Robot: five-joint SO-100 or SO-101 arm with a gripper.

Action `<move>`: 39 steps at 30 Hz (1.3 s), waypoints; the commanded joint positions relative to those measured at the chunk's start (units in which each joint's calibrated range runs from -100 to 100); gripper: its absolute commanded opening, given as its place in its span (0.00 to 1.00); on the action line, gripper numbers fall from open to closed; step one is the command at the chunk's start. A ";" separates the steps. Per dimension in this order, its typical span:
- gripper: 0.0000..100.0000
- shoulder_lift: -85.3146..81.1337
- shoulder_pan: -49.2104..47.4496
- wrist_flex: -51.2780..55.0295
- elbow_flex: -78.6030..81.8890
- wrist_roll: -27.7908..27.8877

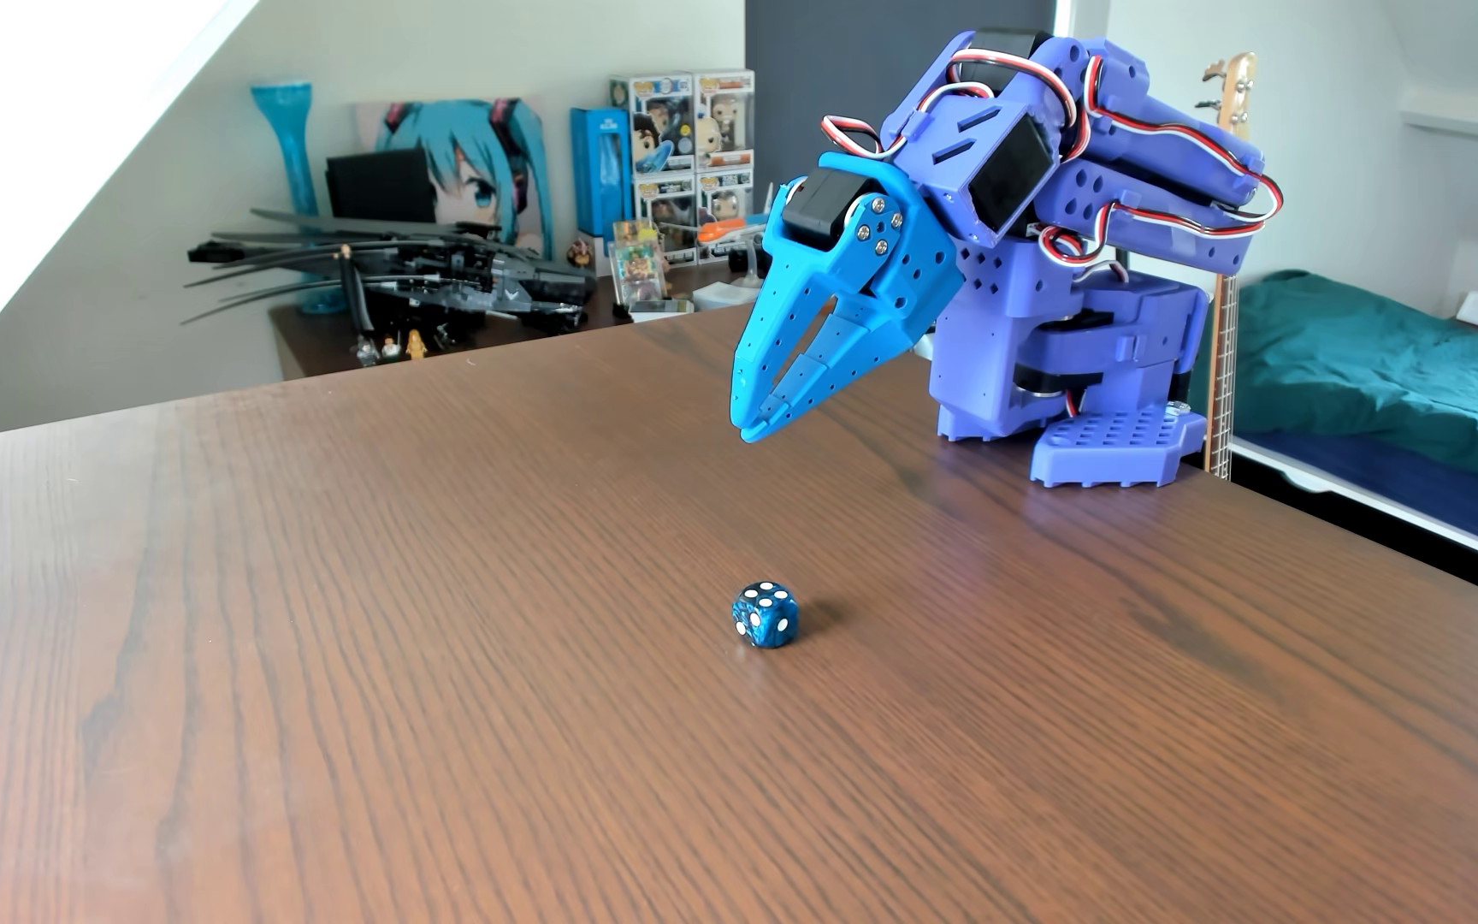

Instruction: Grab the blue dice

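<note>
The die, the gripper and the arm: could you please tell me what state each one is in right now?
Blue die: resting on the wooden table, free, nothing touching it, four white pips on top.
Gripper: in the air above the table, well behind the die, pointing down; fingers meet at the tips, holding nothing.
Arm: folded over its base at the far right of the table.

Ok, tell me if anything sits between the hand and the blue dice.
Nothing visible does. The hand hangs above the table, apart from the blue dice, and only bare wood lies between them in this view.
</note>
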 commanded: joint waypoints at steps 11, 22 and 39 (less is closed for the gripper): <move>0.02 -0.92 -0.29 -1.55 -0.75 0.13; 0.02 -0.92 -0.29 -1.55 -0.75 0.13; 0.02 2.43 -2.66 9.40 -33.57 0.23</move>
